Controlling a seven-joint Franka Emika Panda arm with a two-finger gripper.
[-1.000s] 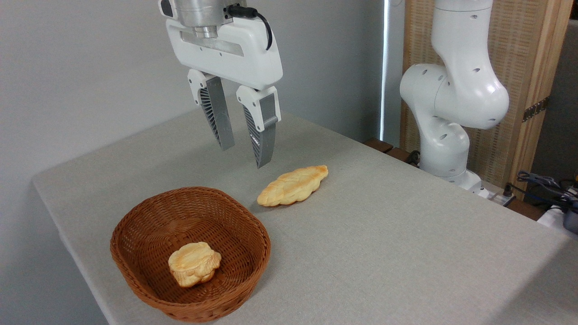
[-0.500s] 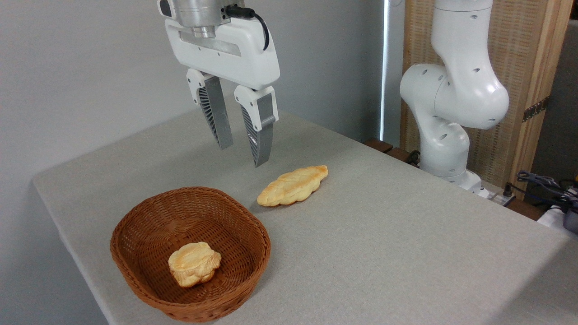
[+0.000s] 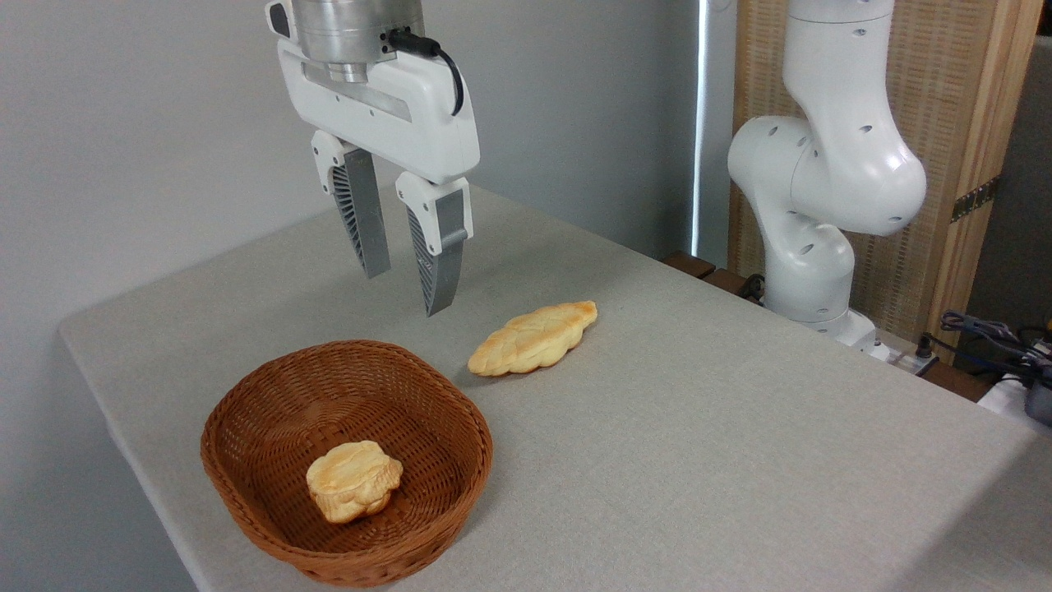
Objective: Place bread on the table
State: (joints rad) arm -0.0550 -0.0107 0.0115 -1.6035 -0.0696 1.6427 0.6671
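Note:
The bread [image 3: 354, 480], a small lumpy golden bun with a browned top, lies inside the brown wicker basket [image 3: 246, 485] at the front left of the grey table [image 3: 699, 460]. My gripper [image 3: 407, 292] hangs in the air above the table, behind the basket's far rim and well above the bun. Its two grey fingers [image 3: 362, 226] point down with a gap between them and hold nothing.
A longer flat braided loaf [image 3: 532, 338] lies on the table just right of the gripper, behind the basket. The arm's white base [image 3: 809, 247] stands at the table's back right edge. Cables [image 3: 986, 337] lie at the far right.
The gripper has moved to the left and slightly towards the basket, still open and empty. The bun, the loaf and the basket have not moved.

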